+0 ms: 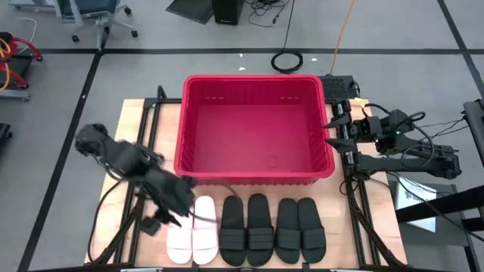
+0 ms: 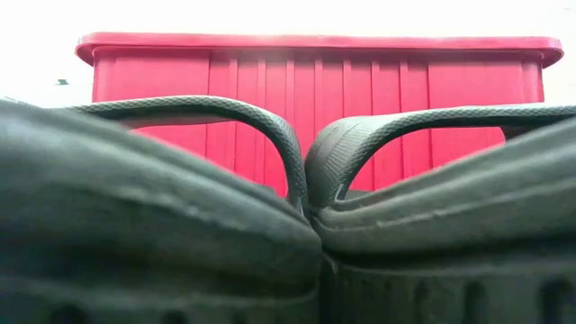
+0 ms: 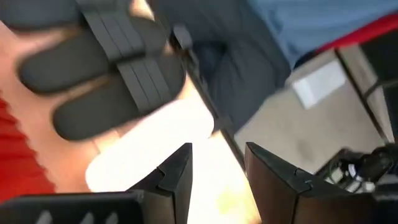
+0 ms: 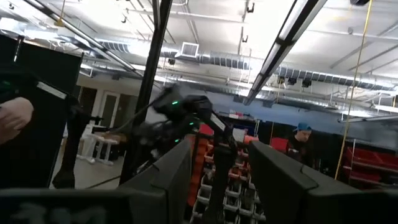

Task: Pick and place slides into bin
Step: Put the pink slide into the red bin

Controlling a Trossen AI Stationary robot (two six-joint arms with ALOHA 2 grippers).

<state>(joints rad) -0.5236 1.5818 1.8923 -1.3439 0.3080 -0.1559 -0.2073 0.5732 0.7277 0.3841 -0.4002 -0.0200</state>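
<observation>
writing: none readable on the slides or the bin
slides: six in a row at the table's near edge, white pair [image 1: 192, 239] leftmost, four black [image 1: 272, 229] to their right; long axes run near-to-far, pairs side by side and touching
left gripper [image 1: 181, 198]: over the white pair's far ends, fingers [image 3: 176, 180] narrowly parted, holding nothing
bin [image 1: 255, 175]: just beyond the row, red, long axis left-right
right gripper [image 1: 330, 125]: at the bin's right rim, fingers [image 4: 171, 171] parted, gripping nothing
</observation>
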